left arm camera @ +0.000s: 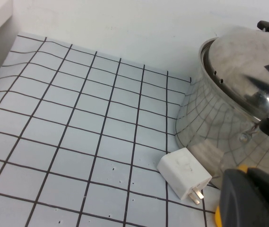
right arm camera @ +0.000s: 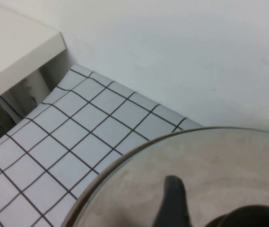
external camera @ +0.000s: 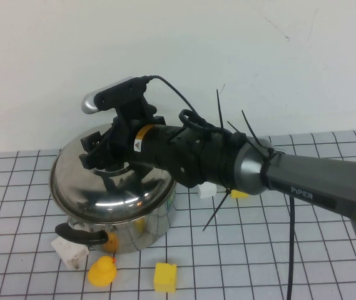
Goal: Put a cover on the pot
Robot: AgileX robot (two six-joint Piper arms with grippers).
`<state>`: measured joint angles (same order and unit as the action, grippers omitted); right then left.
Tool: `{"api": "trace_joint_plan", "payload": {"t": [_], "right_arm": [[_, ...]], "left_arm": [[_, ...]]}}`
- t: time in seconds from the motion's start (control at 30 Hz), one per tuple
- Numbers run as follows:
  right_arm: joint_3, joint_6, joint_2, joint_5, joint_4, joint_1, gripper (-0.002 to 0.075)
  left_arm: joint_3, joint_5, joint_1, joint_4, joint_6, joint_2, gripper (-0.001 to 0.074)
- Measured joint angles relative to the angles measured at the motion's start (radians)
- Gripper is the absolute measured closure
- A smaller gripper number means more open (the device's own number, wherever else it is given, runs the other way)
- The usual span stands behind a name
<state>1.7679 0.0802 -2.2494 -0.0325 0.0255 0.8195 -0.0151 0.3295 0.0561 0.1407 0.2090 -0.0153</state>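
The steel pot (external camera: 146,226) stands at the left of the table, with a black side handle (external camera: 81,236) facing the front. The domed steel lid (external camera: 112,194) lies on its rim. My right gripper (external camera: 106,156) reaches in from the right and sits on top of the lid, its fingers closed around the black knob, which they hide. In the right wrist view one dark finger (right arm camera: 172,201) stands over the lid (right arm camera: 210,161). In the left wrist view my left gripper (left arm camera: 252,198) is a dark blur low beside the pot (left arm camera: 219,127); it is out of the high view.
A white charger (external camera: 70,252) lies against the pot's front left, also in the left wrist view (left arm camera: 184,179). A yellow duck (external camera: 101,272) and a yellow block (external camera: 165,277) lie in front. A white block (external camera: 207,190) and a yellow block (external camera: 239,194) lie under the right arm.
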Motion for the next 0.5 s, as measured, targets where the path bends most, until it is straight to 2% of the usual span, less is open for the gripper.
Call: {"api": "trace_joint_plan", "payload": {"t": [0.13,0.2,0.3,0.37,0.43,0.5], "right_arm": [[0.0,0.0,0.014,-0.006,0.0,0.0,0.0197],[0.0,0.0,0.044,0.015,-0.017,0.0,0.0219],[-0.008,-0.002,0.13,0.081,-0.079,0.0,0.0354],[-0.055,-0.002,0.231,0.104,-0.122,0.0,0.0512],[-0.137,-0.004,0.317,0.094,-0.144,0.0,0.0627],[-0.264,-0.004,0.431,0.051,-0.154,0.0,0.0681]], "left_arm": [[0.0,0.0,0.0,0.0,0.0,0.0,0.0738],[0.0,0.0,0.0,0.0,0.0,0.0,0.0738],[0.0,0.0,0.0,0.0,0.0,0.0,0.0738],[0.0,0.0,0.0,0.0,0.0,0.0,0.0738],[0.0,0.0,0.0,0.0,-0.004,0.0,0.0738],[0.0,0.0,0.0,0.0,-0.004,0.0,0.0738]]}}
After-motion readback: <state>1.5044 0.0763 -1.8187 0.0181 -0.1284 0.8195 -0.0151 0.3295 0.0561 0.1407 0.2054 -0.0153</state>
